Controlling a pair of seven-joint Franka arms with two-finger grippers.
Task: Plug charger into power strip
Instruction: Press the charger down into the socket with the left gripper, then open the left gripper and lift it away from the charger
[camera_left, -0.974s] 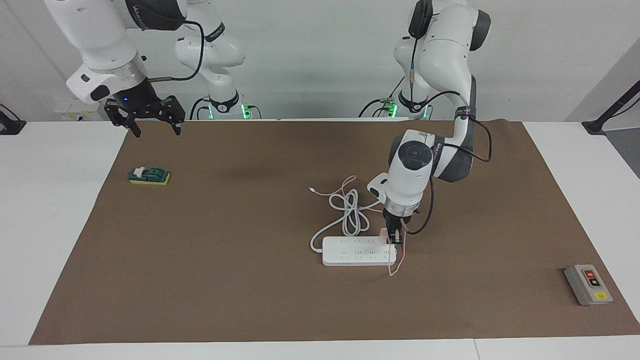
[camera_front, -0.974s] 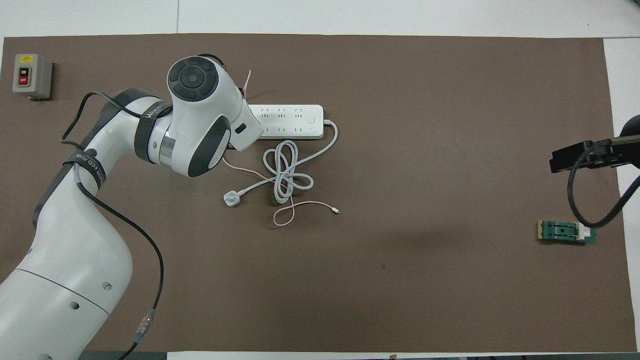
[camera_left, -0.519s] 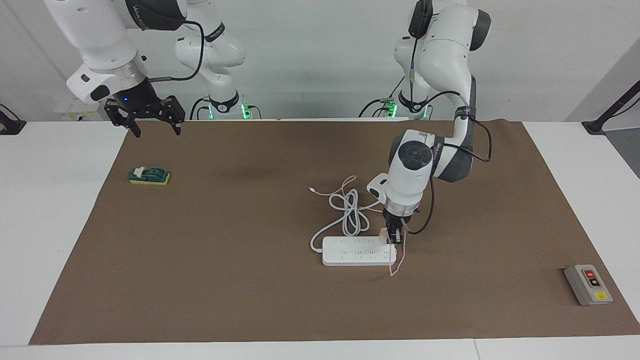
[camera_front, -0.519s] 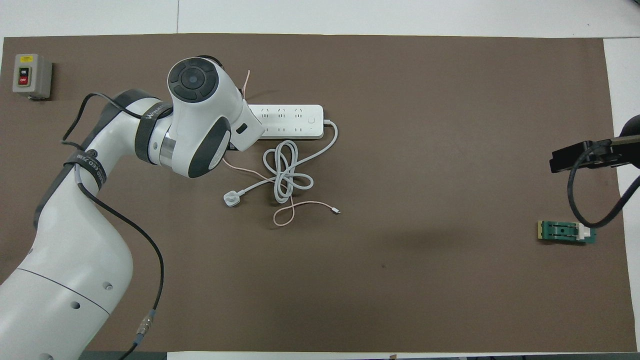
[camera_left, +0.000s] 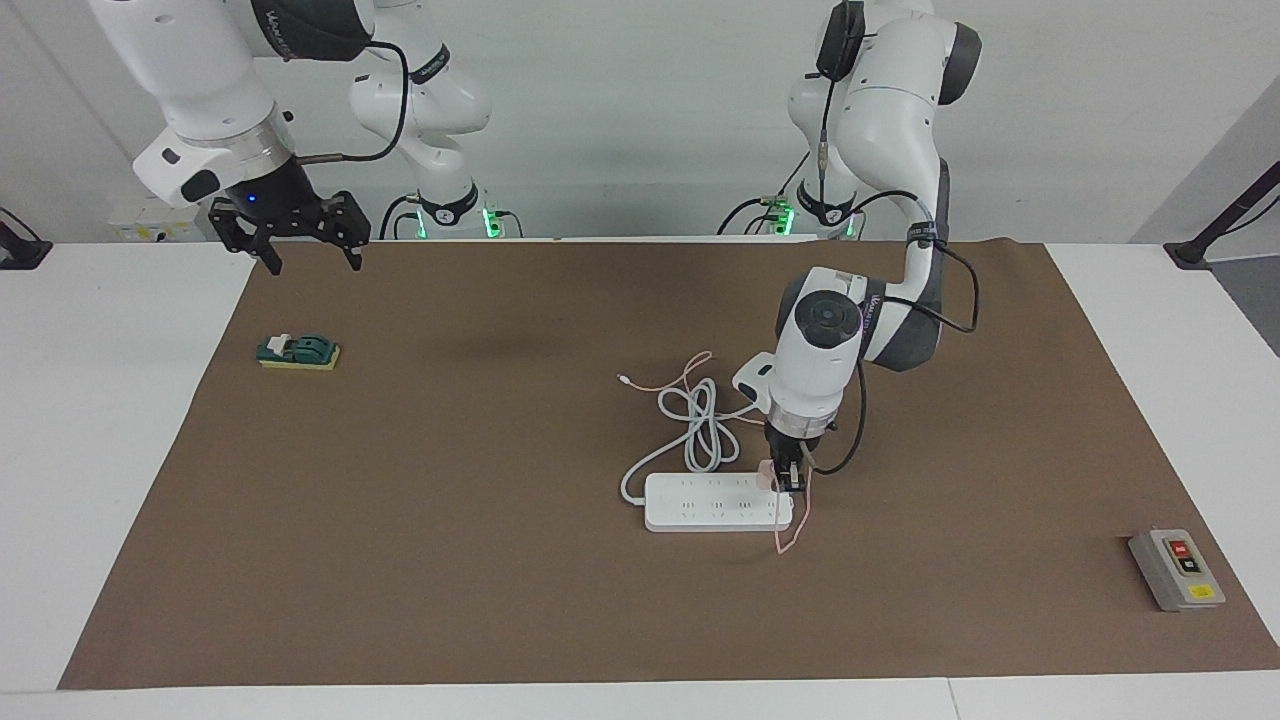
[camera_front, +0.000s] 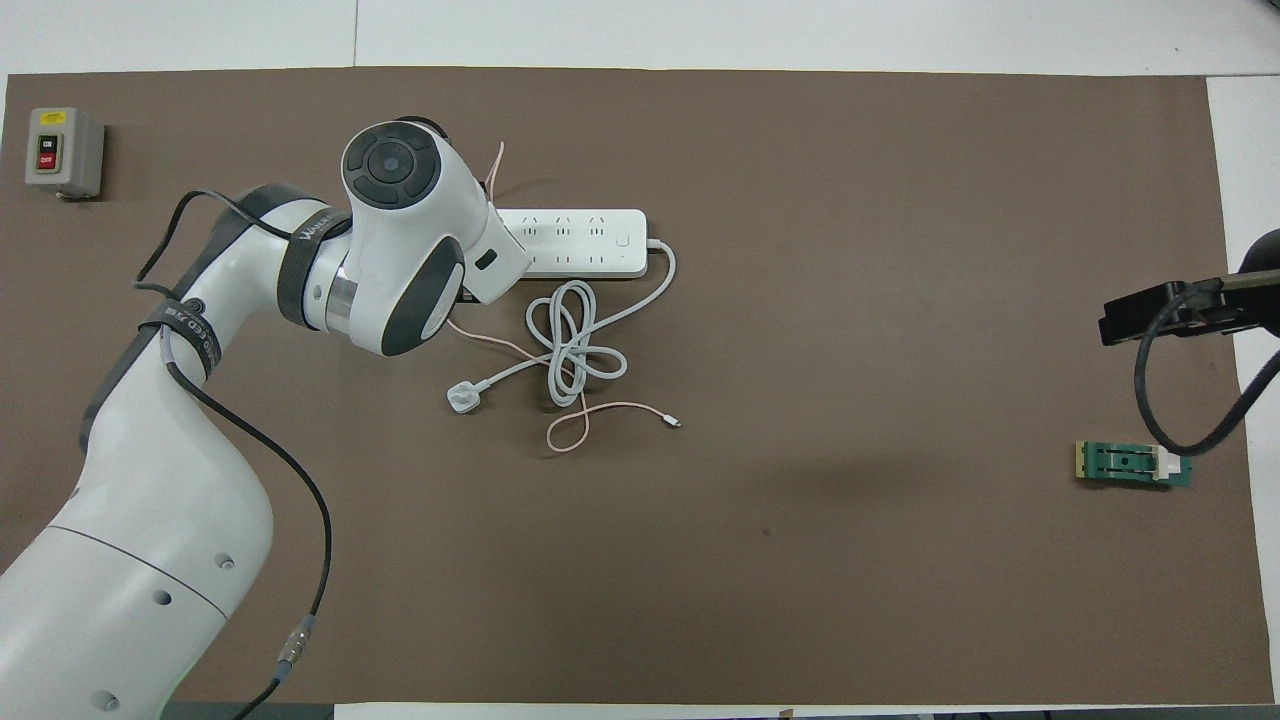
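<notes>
Pink plastic charger (camera_left: 768, 472), light and rigid, sits pinched by its flat sides in my left gripper (camera_left: 789, 482), at the power strip's (camera_left: 700, 503) left-arm end; its thin cable trails limp. My right gripper (camera_left: 290, 236) waits spread wide

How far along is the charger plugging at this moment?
Done: the small pale pink charger is picked up, gripped by the left end effector at the long white power strip, at its end toward the left arm. In hand: pressing it at a socket. Left: whether it is seated cannot be told; then release. The right end effector waits, open.
</notes>
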